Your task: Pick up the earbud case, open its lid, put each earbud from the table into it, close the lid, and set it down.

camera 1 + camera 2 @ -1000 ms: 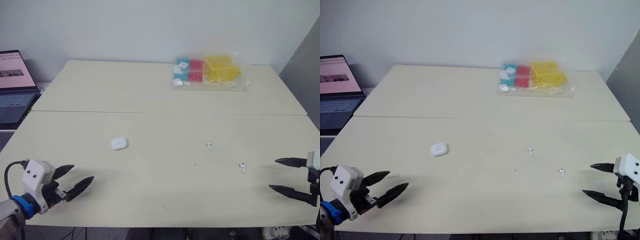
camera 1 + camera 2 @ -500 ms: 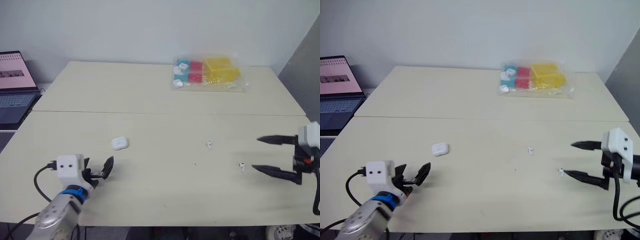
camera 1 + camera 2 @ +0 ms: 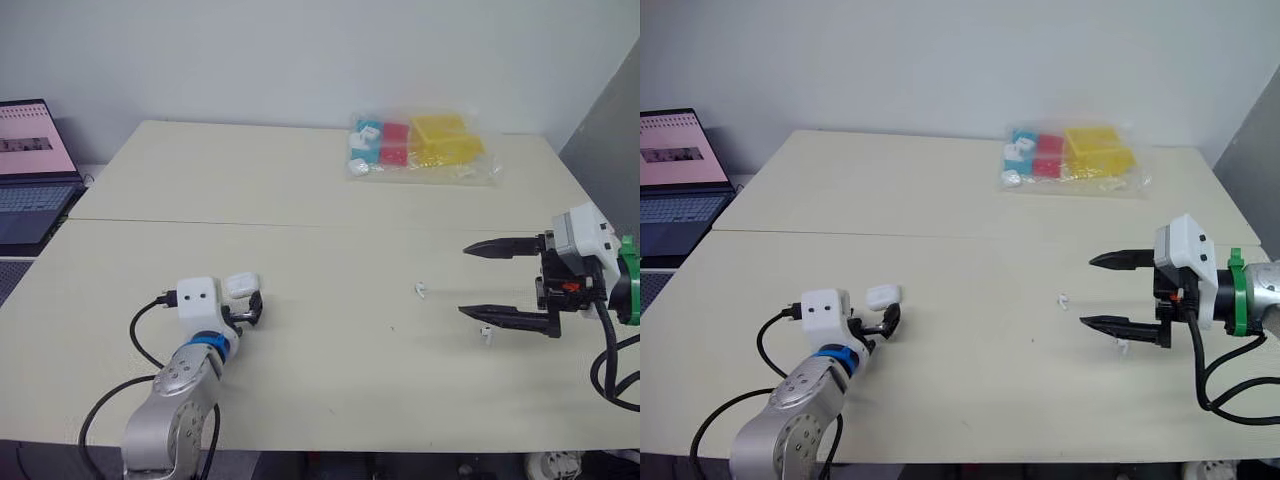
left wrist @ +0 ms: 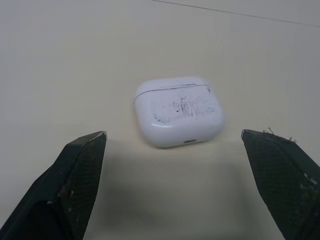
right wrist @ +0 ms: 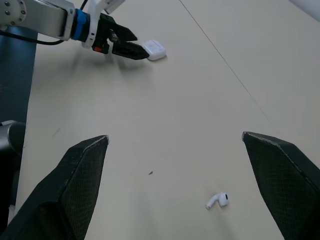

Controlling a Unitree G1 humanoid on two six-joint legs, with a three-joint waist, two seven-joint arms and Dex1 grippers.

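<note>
Earbud case (image 4: 179, 111) flat on table (image 3: 300, 180), lid shut, not gripped. Left gripper (image 3: 885, 320) has swung in from the near edge, spread wide, case just ahead. Right gripper (image 3: 463, 281), also spread, moved in by nearer earbud (image 3: 485, 333). Grab looks imminent.

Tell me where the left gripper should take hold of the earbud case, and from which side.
Probably the two opposite side walls of the earbud case, on the body below the lid seam. It lies flat on the table with its lid shut, and the left gripper is open just short of it, wider than the case. Coming in low from there leaves the lid free.
</note>
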